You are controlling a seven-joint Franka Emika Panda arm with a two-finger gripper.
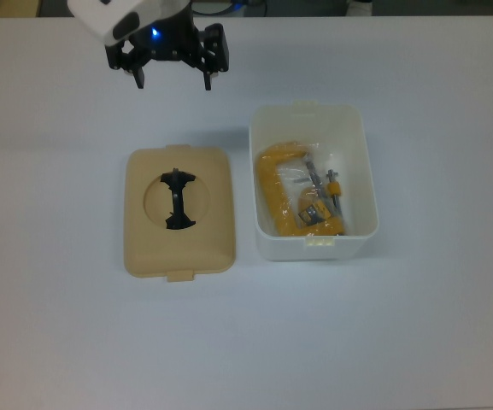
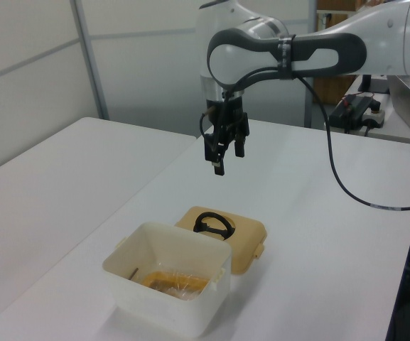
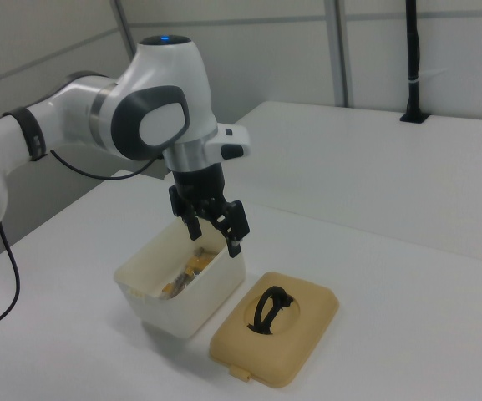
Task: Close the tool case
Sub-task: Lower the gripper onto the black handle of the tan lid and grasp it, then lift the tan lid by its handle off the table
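The tool case's white box (image 1: 314, 248) stands open on the table, right of centre in the top view, with a yellow tool (image 1: 287, 201) in clear wrap inside. Its tan lid (image 1: 213, 232) lies flat beside it on the top view's left, apart from the box, its black handle (image 1: 177, 200) standing in the round recess. My gripper (image 1: 173, 82) hangs open and empty above the table, beyond the lid's far edge. The left view shows the gripper (image 2: 226, 158) well above the lid (image 2: 245, 239). In the right view the gripper (image 3: 215, 240) appears above the box (image 3: 189, 309).
The white table (image 1: 417, 325) spreads widely on all sides of the case. A black cable (image 2: 340, 177) trails from the arm in the left view, and a second white table (image 2: 41, 192) stands at the left view's left.
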